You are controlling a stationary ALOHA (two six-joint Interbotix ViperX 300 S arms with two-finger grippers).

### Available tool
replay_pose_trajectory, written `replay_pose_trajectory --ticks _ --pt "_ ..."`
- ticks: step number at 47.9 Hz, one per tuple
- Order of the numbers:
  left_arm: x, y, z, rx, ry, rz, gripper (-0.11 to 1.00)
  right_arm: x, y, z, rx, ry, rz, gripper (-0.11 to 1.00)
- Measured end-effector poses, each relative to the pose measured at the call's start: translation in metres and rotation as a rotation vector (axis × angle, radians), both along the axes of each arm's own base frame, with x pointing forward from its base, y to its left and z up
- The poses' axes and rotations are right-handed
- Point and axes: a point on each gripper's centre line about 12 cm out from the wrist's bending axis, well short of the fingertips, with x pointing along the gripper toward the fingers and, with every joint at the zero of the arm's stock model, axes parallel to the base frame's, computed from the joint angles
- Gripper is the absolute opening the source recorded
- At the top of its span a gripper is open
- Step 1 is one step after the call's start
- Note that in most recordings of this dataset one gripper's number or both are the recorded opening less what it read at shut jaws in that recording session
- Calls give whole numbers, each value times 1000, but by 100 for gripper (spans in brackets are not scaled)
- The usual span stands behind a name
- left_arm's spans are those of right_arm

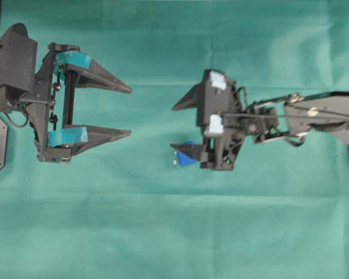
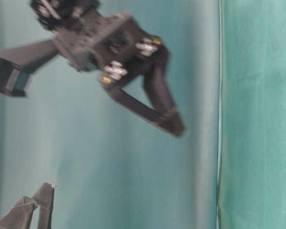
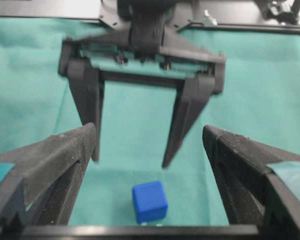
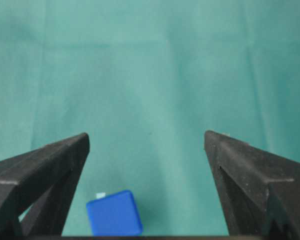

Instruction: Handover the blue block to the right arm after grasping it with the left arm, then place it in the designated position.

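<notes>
Both arms hang over the green cloth [image 1: 163,232] with jaws spread wide and empty: the left gripper [image 1: 125,110] with its teal pads well off to one side, the right gripper [image 1: 177,128] just above the blue block [image 1: 186,156]. The little cube sits on the cloth, one white corner mark [image 4: 101,195] peeking out beside it. It looks light, rigid and smooth-faced, so I'd pinch it squarely across two opposite flat faces.

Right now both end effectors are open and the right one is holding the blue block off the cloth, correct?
Not quite. Both end effectors are open, but the right end effector is not holding the blue block. The right wrist view shows the block lying on the cloth, near one finger and gripped by neither. The left end effector is open too, well away from it.
</notes>
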Motion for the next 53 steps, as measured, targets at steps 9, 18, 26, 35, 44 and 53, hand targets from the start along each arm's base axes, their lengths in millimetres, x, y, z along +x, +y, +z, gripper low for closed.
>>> replay_pose_trajectory --ticks 9,18,26,35,44,53 --pt "0 0 -1 2 3 0 100 -13 -1 32 -23 -59 -2 93" --pt "0 0 0 2 0 0 100 -26 -2 56 -42 -102 -9 93" --pt "0 0 0 0 2 0 100 -33 -2 71 -49 -136 -10 93" --pt "0 0 0 2 2 1 100 -33 -2 71 -49 -136 -8 93" --pt "0 0 0 0 2 0 100 -38 -2 76 -50 -152 -8 93" --pt "0 0 -1 0 5 0 100 -55 -2 88 -53 -199 -1 93"
